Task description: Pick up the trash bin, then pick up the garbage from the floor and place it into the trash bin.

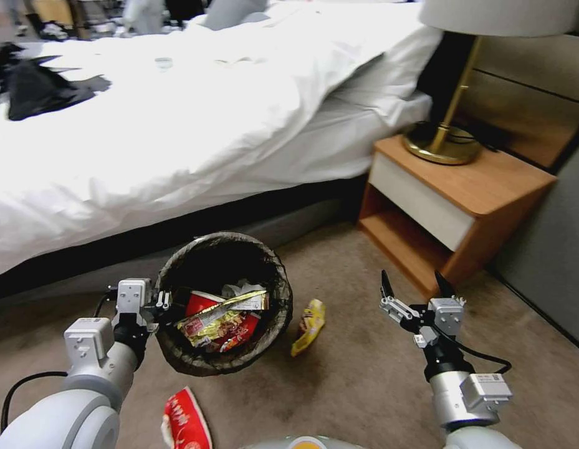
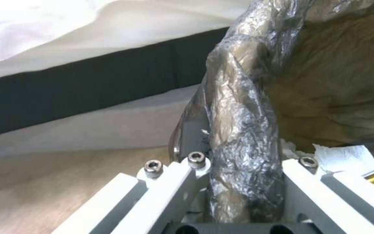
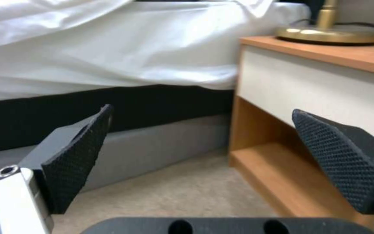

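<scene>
Now left gripper [image 1: 166, 304] clamps trash bin [image 1: 177, 358] rim; right gripper [image 1: 415, 288] wide, empty.

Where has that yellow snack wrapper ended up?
In the head view the yellow snack wrapper lies on the carpet just to the right of the trash bin, between it and the open right gripper, in front of the bed.

- You have the bin [image 1: 224, 302] before the bed [image 1: 177, 125], litter in it.
- A wrapper [image 1: 309, 326] lies right of it.
- The nightstand [image 1: 454, 206] stands farther right.
</scene>
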